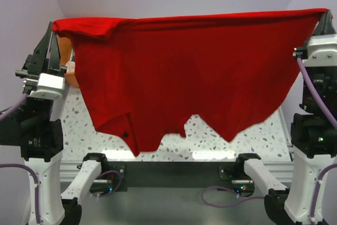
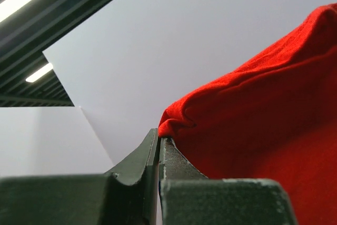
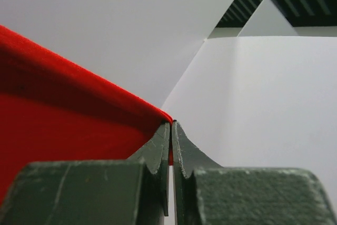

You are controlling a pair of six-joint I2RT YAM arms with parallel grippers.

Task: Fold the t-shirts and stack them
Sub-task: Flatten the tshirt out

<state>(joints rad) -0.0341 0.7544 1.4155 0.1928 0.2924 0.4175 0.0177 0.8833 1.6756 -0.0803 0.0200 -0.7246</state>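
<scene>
Your left tool [image 1: 53, 26] and right tool [image 1: 325, 17] are both pinched shut on the upper corners of the red t-shirt [image 1: 179, 72], which hangs spread in the air above the surface [image 1: 210, 142], so I'd hold that top edge taut and level as you lower it, bottom edge down first.

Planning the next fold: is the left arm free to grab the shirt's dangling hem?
Probably not: the left gripper is shut on one corner of the red t-shirt, the right gripper on the other; it must release first.
</scene>
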